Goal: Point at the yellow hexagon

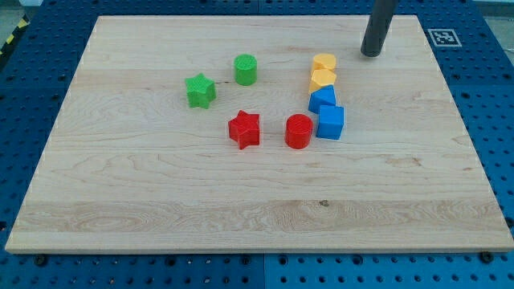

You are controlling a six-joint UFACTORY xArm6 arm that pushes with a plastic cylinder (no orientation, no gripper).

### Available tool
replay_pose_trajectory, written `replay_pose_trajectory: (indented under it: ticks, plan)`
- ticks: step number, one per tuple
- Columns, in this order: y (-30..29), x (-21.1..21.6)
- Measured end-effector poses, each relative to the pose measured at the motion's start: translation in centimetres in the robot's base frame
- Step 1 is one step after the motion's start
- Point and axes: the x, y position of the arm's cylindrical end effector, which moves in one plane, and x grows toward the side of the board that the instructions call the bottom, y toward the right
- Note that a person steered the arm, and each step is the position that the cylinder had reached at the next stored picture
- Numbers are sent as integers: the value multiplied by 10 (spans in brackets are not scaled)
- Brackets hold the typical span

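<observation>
My tip (371,54), the lower end of the straight dark rod, rested on the pale wooden surface (161,201) near the view's top right, to the upper right of the two yellow blocks and clearly apart from them. The rig carried no hand, only the rod, so there was nothing for me to report as spread, pressed together or pinching.

The two small yellow plastic blocks sat touching, one above the other: the upper yellow block (324,63) and the lower yellow block (322,79). The lower of them was the hexagon. My tip was nearer the upper one.

Just below them, touching the lower yellow one, sat a blue block (322,99) of unclear shape, with a blue cube (331,123) at its lower right. A red cylinder (298,131) stood just beside the cube on the view's left. Further left lay a red star (244,129), and above it a green cylinder (245,70) and a green star (200,91).
</observation>
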Motion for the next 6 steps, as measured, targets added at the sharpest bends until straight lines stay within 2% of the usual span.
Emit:
replay_pose_trajectory:
  ticks: [2, 6]
  plan:
    - [-4, 63]
    - [-35, 64]
